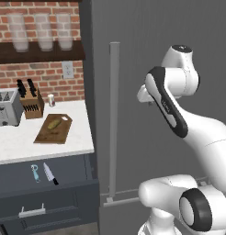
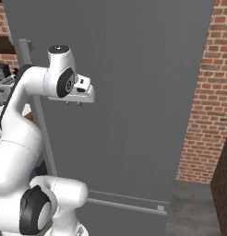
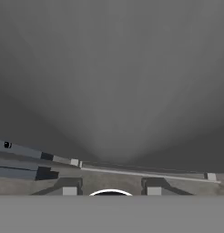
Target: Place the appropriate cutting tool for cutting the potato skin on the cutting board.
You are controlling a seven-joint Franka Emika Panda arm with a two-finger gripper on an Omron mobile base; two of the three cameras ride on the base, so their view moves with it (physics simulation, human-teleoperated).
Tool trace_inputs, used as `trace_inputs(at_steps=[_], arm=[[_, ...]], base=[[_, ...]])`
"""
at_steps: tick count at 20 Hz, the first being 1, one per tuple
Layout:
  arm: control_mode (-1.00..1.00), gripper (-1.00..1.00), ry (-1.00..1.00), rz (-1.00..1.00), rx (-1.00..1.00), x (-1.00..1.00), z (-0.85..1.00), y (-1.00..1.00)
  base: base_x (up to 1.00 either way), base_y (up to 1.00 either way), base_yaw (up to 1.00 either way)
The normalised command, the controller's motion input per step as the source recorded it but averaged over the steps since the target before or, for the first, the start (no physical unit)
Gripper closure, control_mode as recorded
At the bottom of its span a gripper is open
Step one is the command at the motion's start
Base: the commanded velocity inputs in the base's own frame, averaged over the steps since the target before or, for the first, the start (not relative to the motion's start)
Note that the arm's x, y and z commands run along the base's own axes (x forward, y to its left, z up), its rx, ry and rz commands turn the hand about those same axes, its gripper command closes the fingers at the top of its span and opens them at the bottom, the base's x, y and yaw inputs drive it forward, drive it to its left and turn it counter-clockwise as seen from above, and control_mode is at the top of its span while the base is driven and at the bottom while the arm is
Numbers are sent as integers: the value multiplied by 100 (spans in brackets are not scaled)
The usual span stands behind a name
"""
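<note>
The cutting tool (image 1: 36, 173), a small light-blue peeler, lies in the open drawer below the counter in the left base view. The cutting board (image 1: 49, 136) lies on the white counter above it, with the potato (image 1: 53, 124) resting on it. My gripper (image 2: 74, 103) hangs in front of the grey fridge door, well to the right of the counter and higher than it, pointing down. In the hand view the gripper (image 3: 111, 190) is open, its fingertips (image 3: 69, 190) apart with nothing between them and the fridge door beyond.
A black-handled knife (image 1: 50, 173) lies beside the peeler in the drawer. A toaster (image 1: 5, 109), a knife block (image 1: 31, 104) and a small shaker (image 1: 51, 100) stand at the back of the counter. The fridge's tall handle (image 1: 114, 119) is between arm and counter.
</note>
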Motion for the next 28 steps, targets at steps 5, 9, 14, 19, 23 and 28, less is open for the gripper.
trace_inputs(at_steps=[5,9,14,19,23,28], arm=[[-100,-100,0,0,0,-8,0,0],[-100,-100,0,1,0,-34,-1,0],[-100,-100,0,0,0,-65,-11,0],[-100,-100,0,0,0,-79,-16,34],[-100,-100,0,-1,0,-47,-24,95],[-100,-100,-2,-3,0,-30,-12,100]], base=[[0,0,0],[0,0,0],[0,0,0],[0,0,0],[0,0,0],[0,0,0]])
